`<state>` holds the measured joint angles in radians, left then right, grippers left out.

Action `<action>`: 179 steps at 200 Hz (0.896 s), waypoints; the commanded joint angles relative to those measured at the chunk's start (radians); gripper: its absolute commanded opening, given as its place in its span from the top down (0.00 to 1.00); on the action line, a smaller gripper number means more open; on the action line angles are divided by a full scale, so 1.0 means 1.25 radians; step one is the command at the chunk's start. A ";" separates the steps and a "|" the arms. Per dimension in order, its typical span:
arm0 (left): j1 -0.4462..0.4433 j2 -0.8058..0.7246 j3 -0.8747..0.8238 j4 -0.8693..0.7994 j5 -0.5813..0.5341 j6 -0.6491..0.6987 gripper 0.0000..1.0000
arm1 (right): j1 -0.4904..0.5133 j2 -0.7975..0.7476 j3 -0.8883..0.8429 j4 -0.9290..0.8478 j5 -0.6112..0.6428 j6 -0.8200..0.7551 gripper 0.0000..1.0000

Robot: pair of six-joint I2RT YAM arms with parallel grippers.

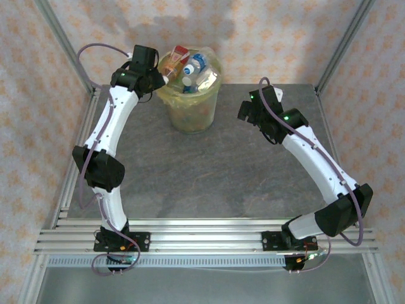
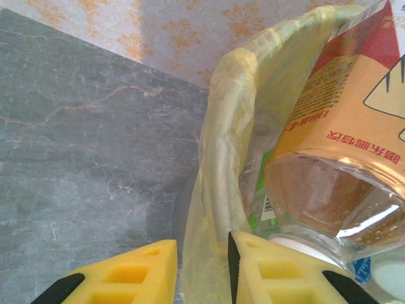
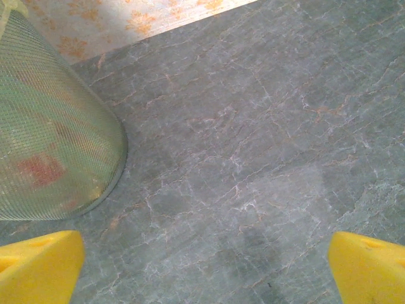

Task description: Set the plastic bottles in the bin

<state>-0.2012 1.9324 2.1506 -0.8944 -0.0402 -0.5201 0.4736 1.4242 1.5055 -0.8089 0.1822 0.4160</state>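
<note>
Left hand (image 2: 201,248), bottom edge of the left wrist frame: yellow fingers (image 2: 133,275) partly closed, with the yellowish liner fold of the bin (image 2: 221,126) running down between them. They appear to pinch the bagged rim, not a bottle. Just right of it an orange-labelled bottle (image 2: 342,120) lies tilted on the heap, clear neck end toward the camera. In the overhead frame, upper centre, the bin stands on the bench (image 1: 209,177) with the plastic bottles (image 1: 190,68) piled above its rim; every bottle I can see is inside. Right hand (image 3: 205,272) is spread wide over bare bench, nothing between its fingers, with the bin's wall at frame left. Risks, as I judge them: pulling the left hand away while clamped could drag the liner off or tip the bin, and any jolt could roll the top bottles out.
</note>
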 commanded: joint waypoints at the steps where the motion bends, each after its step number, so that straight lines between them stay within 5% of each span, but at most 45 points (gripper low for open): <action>1: -0.005 -0.052 -0.015 -0.005 -0.050 0.000 0.71 | 0.007 -0.024 0.001 0.007 0.006 0.003 0.01; 88: 0.006 -0.269 -0.159 0.009 -0.214 0.032 0.61 | 0.006 -0.088 -0.049 0.001 0.063 -0.003 0.01; 112: 0.008 -0.413 -0.341 0.081 -0.253 0.031 0.46 | 0.006 -0.131 -0.106 0.003 0.091 -0.001 0.01; 158: 0.009 -0.729 -0.751 0.203 -0.333 -0.007 0.02 | 0.006 -0.234 -0.263 0.013 0.170 0.017 0.01; 179: 0.009 -0.865 -0.924 0.243 -0.369 -0.007 0.00 | 0.004 -0.295 -0.357 0.059 0.221 0.014 0.01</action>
<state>-0.2001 0.9993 1.1770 -0.6819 -0.4000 -0.5117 0.4770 1.1355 1.1595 -0.7830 0.3389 0.4232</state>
